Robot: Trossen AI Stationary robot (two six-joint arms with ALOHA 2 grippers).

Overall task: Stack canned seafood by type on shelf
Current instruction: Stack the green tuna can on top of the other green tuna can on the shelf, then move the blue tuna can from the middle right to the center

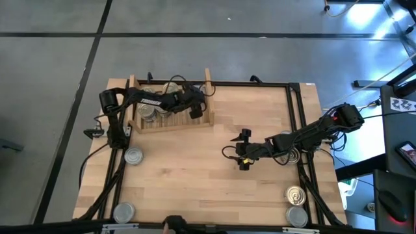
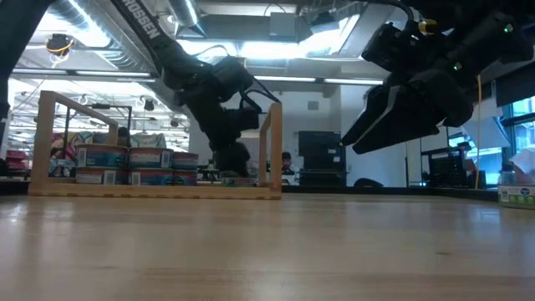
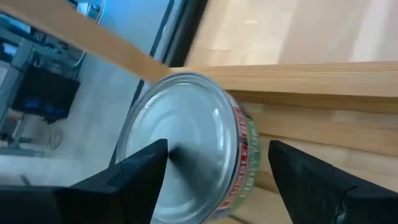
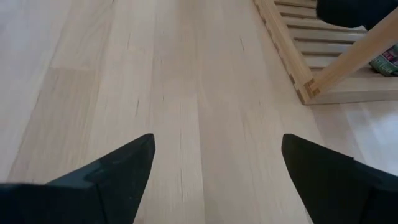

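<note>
Grey-topped can (image 3: 186, 143) on the slatted base of the shelf (image 1: 172, 125), which stands at the far left of the tabletop (image 1: 208, 175). The left gripper (image 3: 214, 180) has its fingers parted, one beside the can; the other lies across the lid — whether it touches cannot be told. Stacked cans (image 2: 125, 165) fill the shelf's left half.

Risks, as judged from this pose: a finger dragging on the lid or rim as the arm lifts away could tip the can or skid it across the slats; the wrist, close to the shelf's right upright (image 2: 272, 149), could knock the rack and disturb the stacks.

The right gripper (image 1: 244, 149) hovers over mid-tabletop, fingers wide and empty. Loose cans lie along the left edge (image 1: 133, 155) and near the near right corner (image 1: 296, 195).
</note>
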